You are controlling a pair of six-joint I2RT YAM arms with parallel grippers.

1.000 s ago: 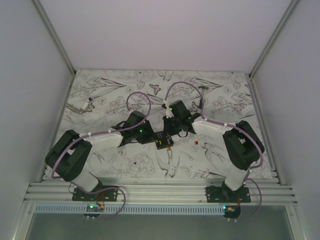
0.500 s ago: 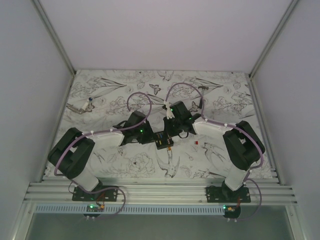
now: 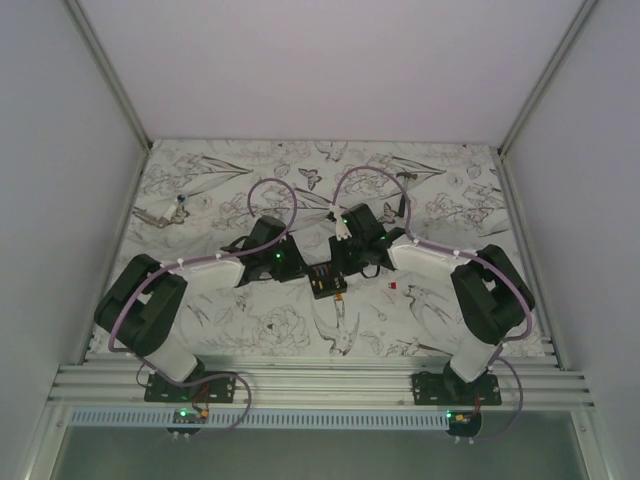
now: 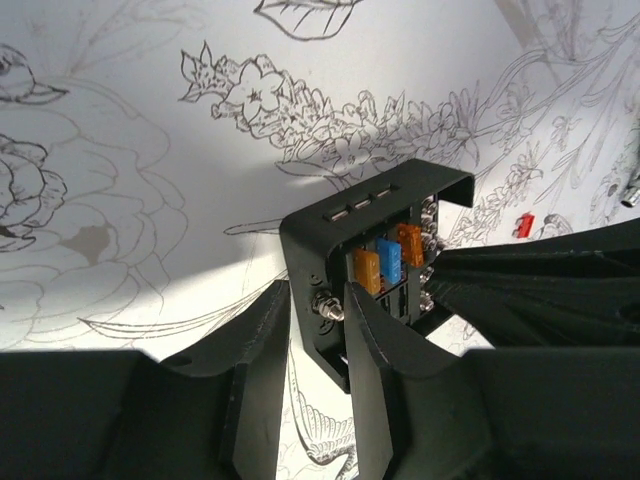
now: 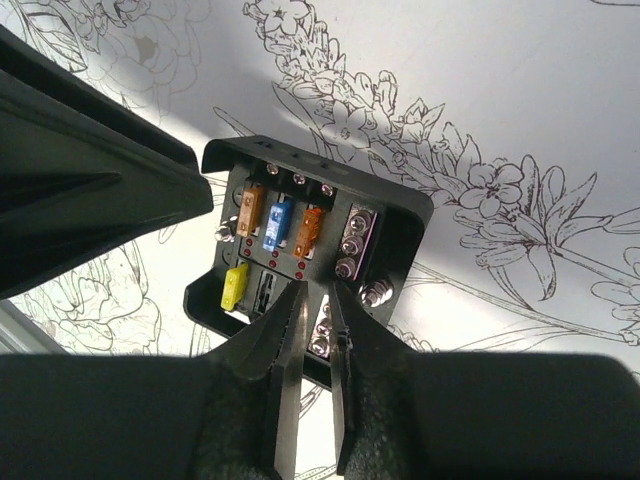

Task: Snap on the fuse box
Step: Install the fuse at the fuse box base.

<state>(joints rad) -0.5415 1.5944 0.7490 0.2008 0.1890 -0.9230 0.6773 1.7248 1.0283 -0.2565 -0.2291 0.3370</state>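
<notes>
The fuse box (image 3: pixel 328 282) lies at the middle of the table (image 3: pixel 250 330) in the top view, face up, fuses (image 5: pixel 275 225) bare, between both wrists. Its long axis seems to run across that frame. The left gripper (image 4: pixel 315 300) straddles the box's side wall by a terminal stud, so we judge it not yet grasped. The right gripper (image 5: pixel 314 290) hovers right over the face, fingers a slit apart, holding nothing, and is the nearer one for pressing. We see no cover. A small red piece (image 3: pixel 392 287) lies just right, out of the way.
</notes>
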